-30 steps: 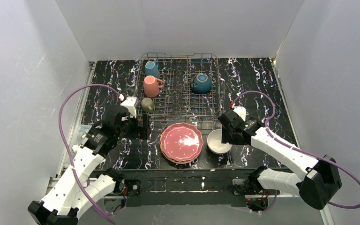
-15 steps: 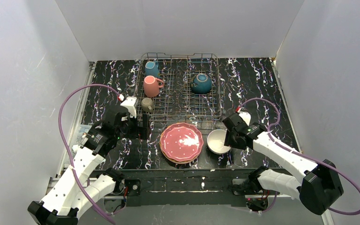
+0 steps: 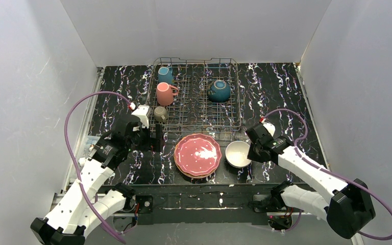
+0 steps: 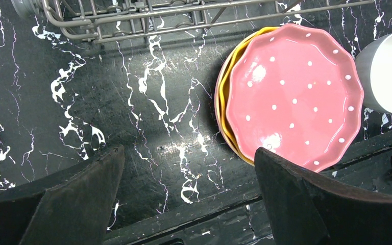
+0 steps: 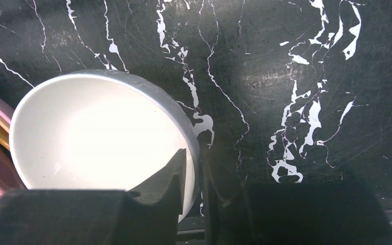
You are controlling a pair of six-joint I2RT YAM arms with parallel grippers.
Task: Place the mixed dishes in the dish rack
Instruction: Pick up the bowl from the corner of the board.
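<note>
A black surface, veined with white like marble, is enclosed on three sides by plain pale walls. The dish rack of thin grey wire is set at the far middle of it. A teal mug, a pink mug and an olive-grey mug are lined along the rack's left side. A glossy dark-blue bowl appears to be turned mouth-down at its right.

Just in front of the rack, a scalloped pink plate dotted with white is stacked on an orange plate. Whether more plates lie beneath cannot be told. Just to the right of the stack, a smooth white bowl is seen upright. Its rim is clamped by the right hand, with one finger inside and one outside.

The left hand is held with its fingers wide apart above bare surface, left of the plates. In the right wrist view the bowl's near edge is hidden by the fingers.
</note>
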